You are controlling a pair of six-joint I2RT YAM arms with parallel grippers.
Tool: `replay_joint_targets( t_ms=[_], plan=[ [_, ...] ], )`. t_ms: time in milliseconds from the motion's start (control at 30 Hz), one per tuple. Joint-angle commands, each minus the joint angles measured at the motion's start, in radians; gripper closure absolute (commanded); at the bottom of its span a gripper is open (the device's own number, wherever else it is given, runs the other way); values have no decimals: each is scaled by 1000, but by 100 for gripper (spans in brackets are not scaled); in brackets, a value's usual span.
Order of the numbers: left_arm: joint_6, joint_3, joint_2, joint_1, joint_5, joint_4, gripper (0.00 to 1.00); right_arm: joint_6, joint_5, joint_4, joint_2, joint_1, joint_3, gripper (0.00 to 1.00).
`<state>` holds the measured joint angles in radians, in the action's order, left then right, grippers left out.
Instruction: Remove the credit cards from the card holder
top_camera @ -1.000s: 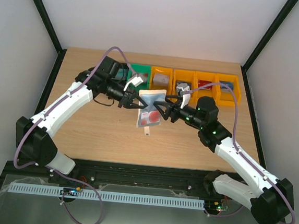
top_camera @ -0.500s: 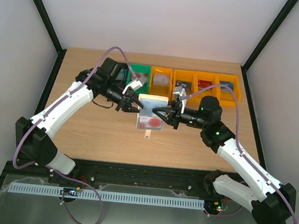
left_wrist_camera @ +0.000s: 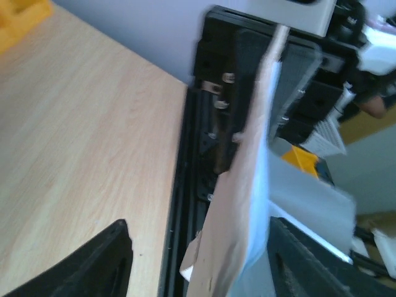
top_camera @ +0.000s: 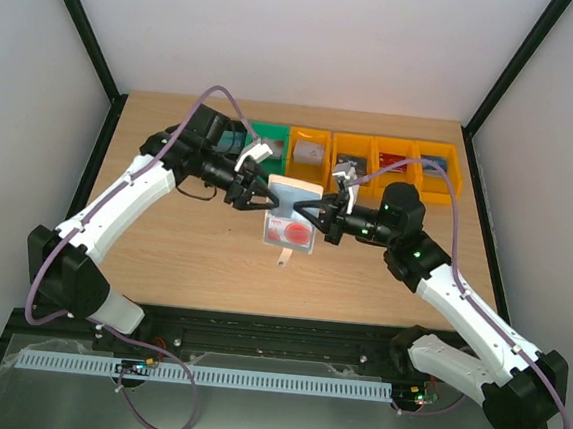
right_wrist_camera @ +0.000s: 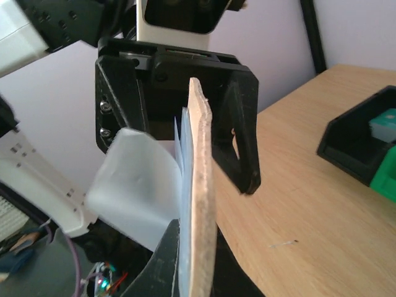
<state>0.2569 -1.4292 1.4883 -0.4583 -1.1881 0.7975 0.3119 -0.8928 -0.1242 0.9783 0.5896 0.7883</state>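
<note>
The card holder [top_camera: 288, 218] hangs open above the middle of the table, and a card with a red mark [top_camera: 290, 234] shows through its pale sleeve. My right gripper [top_camera: 310, 217] is shut on the holder's right edge; in the right wrist view the holder [right_wrist_camera: 202, 185] stands edge-on, pinched between the fingers of that gripper [right_wrist_camera: 198, 267]. My left gripper [top_camera: 265, 195] is open at the holder's left edge. In the left wrist view the holder [left_wrist_camera: 238, 204] passes between its spread fingers [left_wrist_camera: 117, 257] without touching them. The snap tab [top_camera: 282, 261] dangles below.
A row of bins lines the table's far edge: a green one [top_camera: 268, 133], then several orange ones [top_camera: 311, 136] [top_camera: 435, 186], some with cards in them. A black bin [right_wrist_camera: 356, 139] with a teal card lies beside the green one.
My right gripper has closed on the holder's right edge. My left gripper has opened and let go of the left edge. The holder has tilted and shifted slightly.
</note>
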Motion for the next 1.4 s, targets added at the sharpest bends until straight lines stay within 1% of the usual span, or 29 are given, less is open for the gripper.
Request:
replay_joint_targets(
  t_ms=[0,100,167,233,267,333,367,433,467,533,600,667,867,967,1167,1367],
  plan=[
    [-157,10,-51,61,145,-147,35,98,113,11,-1,-17,49,98],
    [-160,2,-73,120,237,-155,28,193,150,-25,11,-36,49,99],
    [-123,-30,-87,140,315,-123,27,247,191,-34,22,-48,48,99],
    [-61,-79,-99,140,411,-73,27,293,221,-42,34,-59,48,98],
    [-29,-102,-104,141,430,-41,28,314,232,-47,39,-62,48,98],
    [68,-133,-113,126,401,41,33,347,232,-68,45,-65,48,98],
    [126,-143,-116,102,377,88,37,360,224,-76,50,-66,52,98],
    [230,-147,-118,7,366,172,41,367,200,-82,60,-66,61,98],
    [261,-136,-117,-50,389,188,41,371,190,-87,63,-65,62,99],
    [277,-124,-106,-155,480,187,42,389,178,-112,63,-66,53,98],
    [299,-124,-94,-222,579,175,42,413,163,-142,62,-65,41,98],
    [323,-123,-85,-241,648,153,42,430,145,-155,65,-65,38,98],
    [399,-147,-43,-247,777,86,39,447,113,-154,62,-65,35,98],
    [449,-176,-29,-247,797,91,37,452,88,-154,62,-65,36,98],
    [528,-238,-11,-246,762,138,36,447,64,-161,65,-65,36,98],
    [538,-221,6,-246,790,127,41,450,48,-172,64,-65,37,98]
  ],
)
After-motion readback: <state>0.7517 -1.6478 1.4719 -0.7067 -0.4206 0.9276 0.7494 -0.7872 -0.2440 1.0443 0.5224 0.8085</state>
